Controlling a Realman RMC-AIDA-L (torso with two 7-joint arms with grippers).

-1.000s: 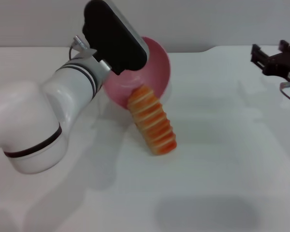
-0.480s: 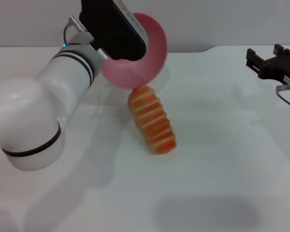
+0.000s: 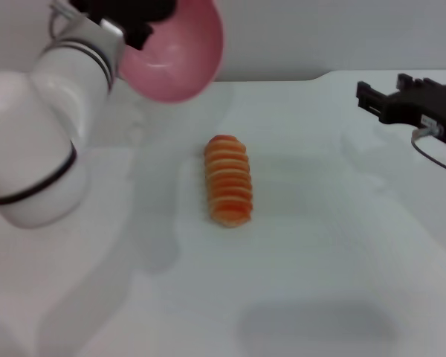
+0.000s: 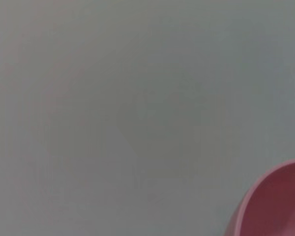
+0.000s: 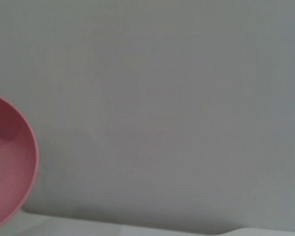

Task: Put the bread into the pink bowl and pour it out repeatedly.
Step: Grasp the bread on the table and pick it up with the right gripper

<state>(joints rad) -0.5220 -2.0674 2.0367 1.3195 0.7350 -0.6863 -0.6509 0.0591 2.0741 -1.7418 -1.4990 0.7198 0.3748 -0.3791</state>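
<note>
Lifted higher, left tool (image 3: 137,22) grips glossy pink bowl (image 3: 180,56); ridged golden bread (image 3: 227,181) lies flat.

A white table (image 3: 305,245) is stretching across the whole head view, smooth and glossy, catching soft grey shadows near its front edge. Behind it a plain grey wall (image 3: 320,33) is running along the back, and that same wall is filling both wrist views.
</note>
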